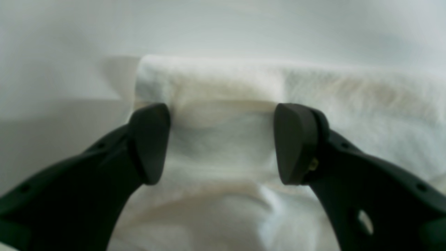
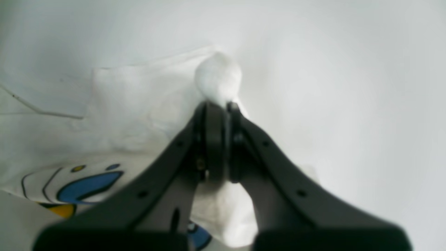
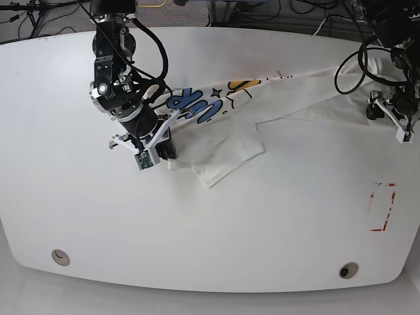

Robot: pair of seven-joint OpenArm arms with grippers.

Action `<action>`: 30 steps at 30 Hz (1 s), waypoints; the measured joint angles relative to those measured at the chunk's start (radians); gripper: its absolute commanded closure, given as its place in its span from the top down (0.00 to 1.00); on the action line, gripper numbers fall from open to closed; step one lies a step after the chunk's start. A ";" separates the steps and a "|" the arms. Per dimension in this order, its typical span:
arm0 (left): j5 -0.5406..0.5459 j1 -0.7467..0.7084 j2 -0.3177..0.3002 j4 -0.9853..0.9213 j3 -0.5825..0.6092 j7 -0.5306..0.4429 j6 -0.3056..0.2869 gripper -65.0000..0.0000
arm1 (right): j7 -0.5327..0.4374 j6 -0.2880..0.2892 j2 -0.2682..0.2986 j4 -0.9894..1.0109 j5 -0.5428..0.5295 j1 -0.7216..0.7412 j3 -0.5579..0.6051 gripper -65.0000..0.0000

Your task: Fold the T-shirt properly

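The T-shirt (image 3: 262, 105) lies stretched across the far half of the white table (image 3: 210, 223), running from the right arm, at the left of the base view, to the left arm at the right edge. It is far from a finished fold: one flap is turned over near the middle, ending in a point toward the front of the table, and part of the blue and yellow print shows face up, but the cloth is a long, uneven band with no tidy rectangle. The right gripper (image 2: 219, 104) has its jaws closed on a bunched corner of the shirt, a small white knob of cloth poking out past the tips. The left gripper (image 1: 221, 143) stands with jaws wide apart over a folded edge of white cloth; the cloth lies between the tips but nothing is pinched. By my reading, only a first rough fold is in place. The left side has yet to be gripped, and the squaring up and remaining folds are all still to do.
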State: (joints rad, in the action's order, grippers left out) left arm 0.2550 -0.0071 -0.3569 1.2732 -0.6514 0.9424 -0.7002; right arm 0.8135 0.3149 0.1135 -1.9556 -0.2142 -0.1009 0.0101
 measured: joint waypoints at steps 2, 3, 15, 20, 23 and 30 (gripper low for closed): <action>-0.006 -0.005 0.000 0.016 0.006 0.015 0.001 0.65 | 0.000 0.000 0.000 0.000 0.000 0.000 0.000 0.01; -0.008 -0.011 0.002 0.048 0.021 0.036 0.006 0.64 | 0.000 0.000 0.000 0.000 0.000 -0.001 -0.001 0.01; 0.035 -0.029 0.010 0.217 0.085 0.039 0.003 0.41 | 0.003 0.000 0.000 0.000 0.002 0.000 -0.006 0.01; 0.038 -0.042 0.010 0.225 0.077 0.045 0.003 0.30 | 0.001 0.001 -0.002 0.001 -0.003 0.000 -0.002 0.01; 0.049 -0.040 0.010 0.231 0.079 0.042 0.003 0.16 | 0.002 0.000 -0.002 0.001 0.000 -0.001 -0.003 0.01; 0.050 -0.060 0.006 0.272 0.080 0.037 0.003 0.03 | 0.000 0.000 -0.002 0.000 0.000 -0.003 -0.003 0.01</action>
State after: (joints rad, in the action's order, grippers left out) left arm 0.3046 -0.0666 -0.3508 1.5452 -0.5713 0.9794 -0.6971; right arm 0.8135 0.3153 0.1112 -1.9553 -0.2142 -0.1036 0.0074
